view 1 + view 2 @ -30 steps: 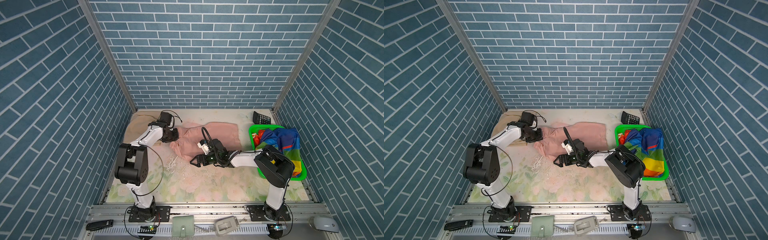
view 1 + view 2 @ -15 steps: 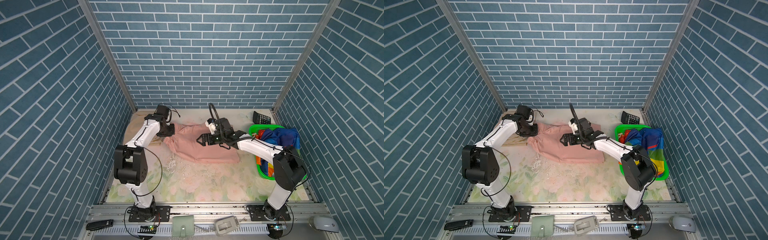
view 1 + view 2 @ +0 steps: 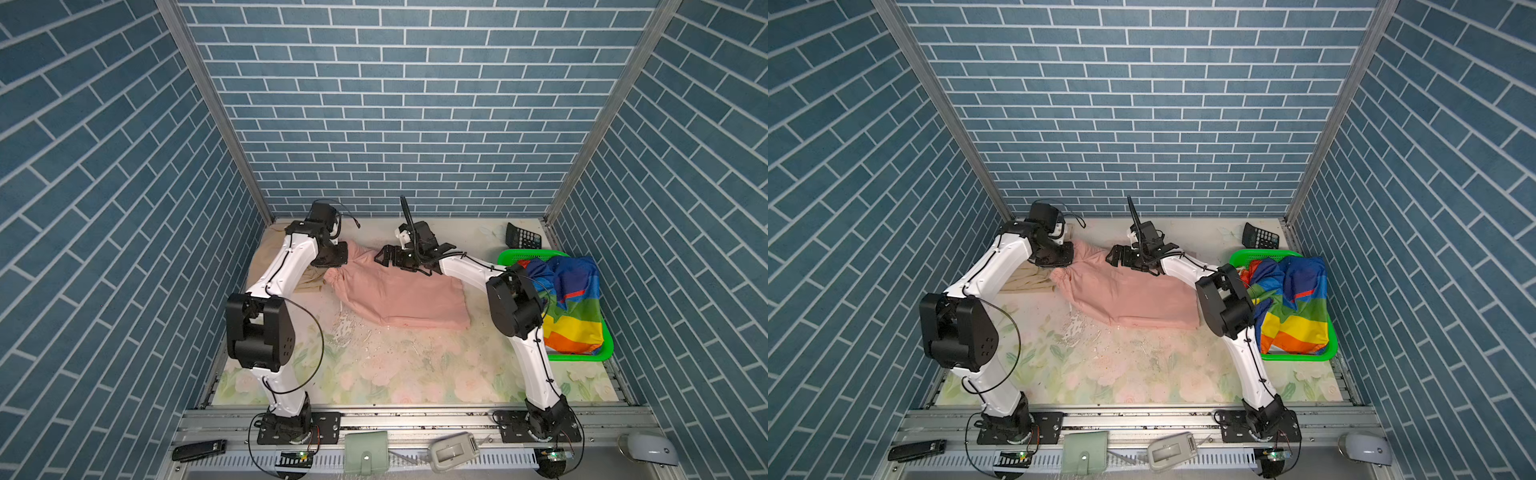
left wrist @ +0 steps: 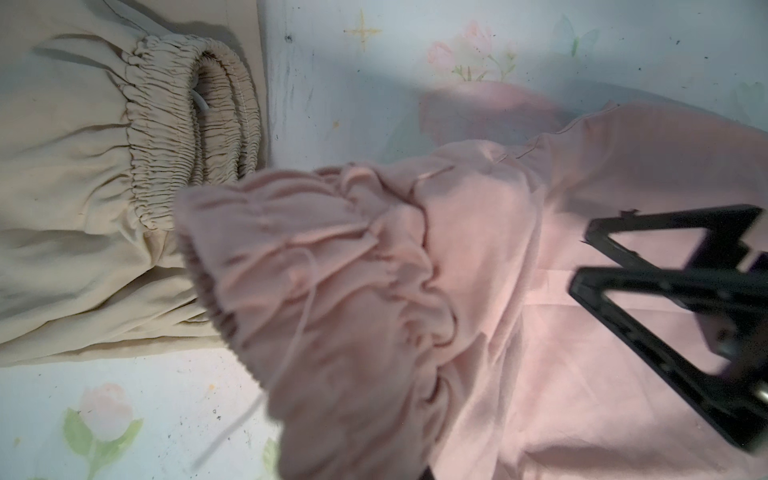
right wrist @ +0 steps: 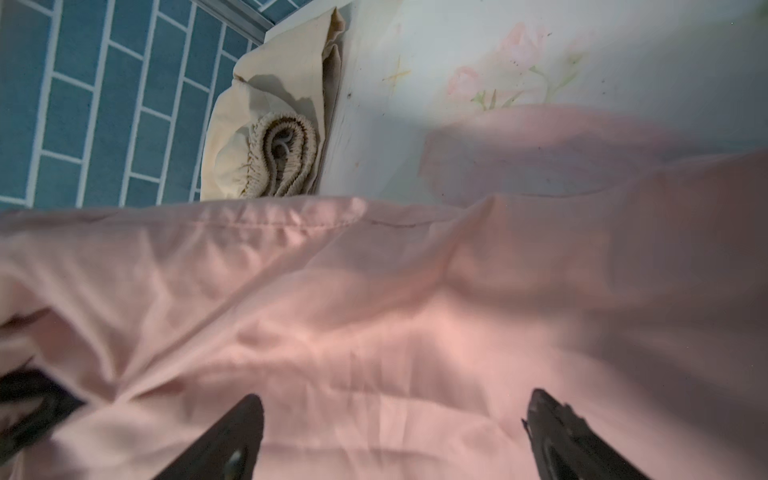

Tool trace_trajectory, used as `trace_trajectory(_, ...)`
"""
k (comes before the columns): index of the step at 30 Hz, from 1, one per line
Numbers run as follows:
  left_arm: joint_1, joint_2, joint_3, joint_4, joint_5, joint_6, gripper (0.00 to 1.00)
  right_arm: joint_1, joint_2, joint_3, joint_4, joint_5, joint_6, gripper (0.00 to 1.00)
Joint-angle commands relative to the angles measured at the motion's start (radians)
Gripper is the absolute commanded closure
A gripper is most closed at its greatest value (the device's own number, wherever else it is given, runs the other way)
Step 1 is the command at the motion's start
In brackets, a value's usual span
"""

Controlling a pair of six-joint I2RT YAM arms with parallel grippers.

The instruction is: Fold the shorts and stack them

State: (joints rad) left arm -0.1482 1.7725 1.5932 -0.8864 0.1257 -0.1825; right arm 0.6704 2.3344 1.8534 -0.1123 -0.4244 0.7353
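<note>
Stereo overhead, wrist views close — sharing pink shorts (image 5: pixel 374 311)

**Enclosed work cell: brick-patterned walls around a floral desk, shown in both top views.**
The back wall (image 3: pixel 407 104), left wall (image 3: pixel 83 208) and right wall (image 3: pixel 685 208) carry a blue-grey brick pattern with pale joints, and the side courses slant toward the rear. A bare metal corner post (image 3: pixel 217 116) rises at each back corner. The desk (image 3: pixel 395 374) is covered with a pale sheet printed with pink flowers and green leaves. A worn patch (image 3: pixel 349 328) near its middle is scuffed and flecked with white. A grey metal rail (image 3: pixel 415 419) runs along the front edge. Lighting is even, with soft shadows.
</note>
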Motion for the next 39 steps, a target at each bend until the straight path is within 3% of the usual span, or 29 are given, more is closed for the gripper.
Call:
trace_trajectory(1, 0.000, -0.025, 0.019, -0.020, 0.031, 0.006, 1.00, -0.002, 0.095, 0.111, 0.079, -0.037, 0.157, 0.01)
trace_trajectory(11, -0.027, -0.035, 0.016, -0.029, 0.049, 0.011, 1.00, -0.014, 0.393, 0.568, 0.018, 0.003, 0.258, 0.01)
trace_trajectory(14, -0.042, -0.034, 0.019, -0.044, 0.024, 0.024, 1.00, -0.025, 0.424, 0.681, -0.021, -0.008, 0.272, 0.01)
trace_trajectory(16, -0.042, -0.025, 0.022, -0.064, 0.002, 0.034, 1.00, -0.037, 0.389, 0.674, -0.026, -0.017, 0.267, 0.01)
trace_trajectory(18, -0.042, -0.015, 0.034, -0.096, -0.037, 0.052, 1.00, -0.052, 0.316, 0.609, -0.041, -0.021, 0.240, 0.01)
trace_trajectory(23, -0.037, -0.009, 0.079, -0.167, -0.170, 0.093, 1.00, -0.109, 0.029, 0.266, -0.054, -0.030, 0.147, 0.01)
trace_trajectory(28, -0.002, -0.001, 0.113, -0.215, -0.228, 0.137, 1.00, -0.170, -0.219, 0.001, -0.233, -0.052, -0.045, 0.01)
trace_trajectory(33, 0.011, 0.008, 0.135, -0.234, -0.207, 0.137, 1.00, -0.205, -0.417, -0.285, -0.279, 0.006, -0.161, 0.01)
trace_trajectory(39, -0.059, 0.084, 0.250, -0.298, -0.180, 0.078, 1.00, -0.220, -0.516, -0.496, -0.224, 0.007, -0.164, 0.01)
